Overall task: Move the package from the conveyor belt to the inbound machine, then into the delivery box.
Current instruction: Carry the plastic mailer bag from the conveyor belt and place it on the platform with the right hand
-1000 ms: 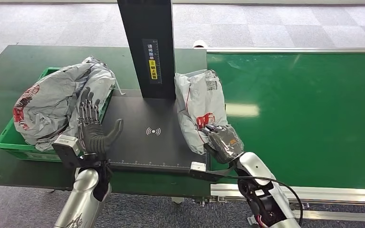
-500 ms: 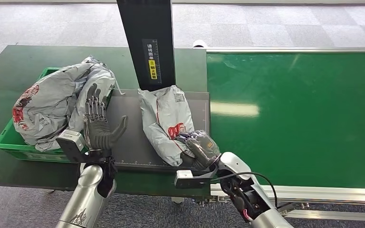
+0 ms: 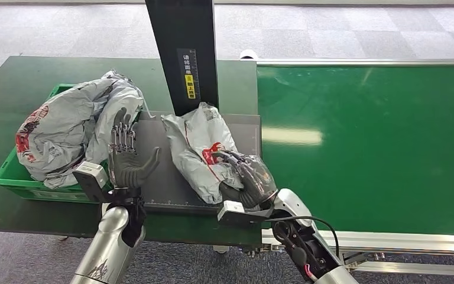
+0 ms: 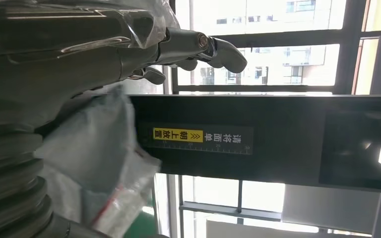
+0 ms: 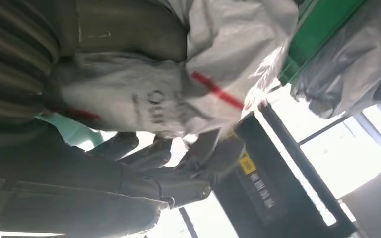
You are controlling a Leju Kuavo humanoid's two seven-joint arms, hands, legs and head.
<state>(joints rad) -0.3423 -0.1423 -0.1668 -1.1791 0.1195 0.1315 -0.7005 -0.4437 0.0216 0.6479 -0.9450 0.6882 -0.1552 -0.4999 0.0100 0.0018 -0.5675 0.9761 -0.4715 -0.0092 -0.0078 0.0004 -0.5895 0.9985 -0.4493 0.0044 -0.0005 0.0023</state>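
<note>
On inbound machine | package clamped in right robot hand | left robot hand spread apart

Left robot hand raised upright, fingers spread and holding nothing, right robot hand curled in a grip, both silver forearms entering from the near edge.

Grey crumpled package lying on black inbound machine.

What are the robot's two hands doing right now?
Left hand: open, fingers spread, holding nothing.
Right hand: holding the grey package on the black scanner plate.
</note>
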